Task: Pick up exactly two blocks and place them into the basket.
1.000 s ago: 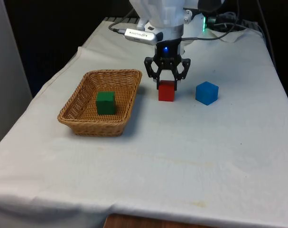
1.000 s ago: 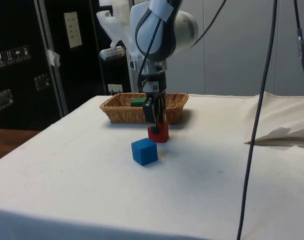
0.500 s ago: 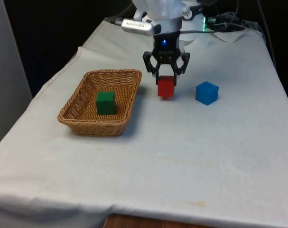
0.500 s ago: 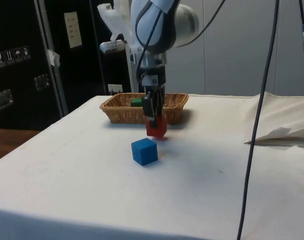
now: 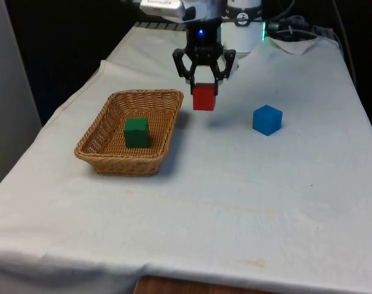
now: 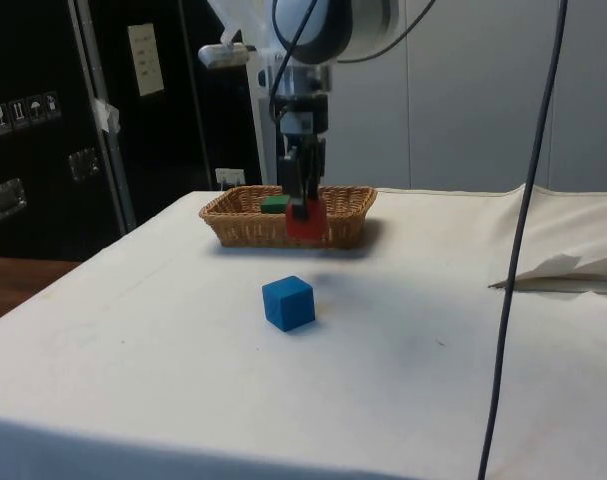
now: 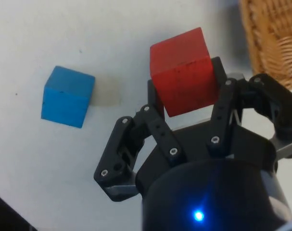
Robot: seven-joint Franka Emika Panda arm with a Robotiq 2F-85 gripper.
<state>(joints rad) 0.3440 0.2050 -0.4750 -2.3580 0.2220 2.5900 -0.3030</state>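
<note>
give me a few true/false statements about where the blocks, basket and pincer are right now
1. The pincer holds the red block clear of the table. True.
2. The green block lies on the cloth beside the basket. False: it sits inside the basket.
3. The blue block rests on the table, apart from the pincer. True.
4. The red block is already inside the basket. False: it hangs in the pincer beside the basket's rim, toward the front view's right.
5. The basket holds two blocks. False: one, the green block.
</note>
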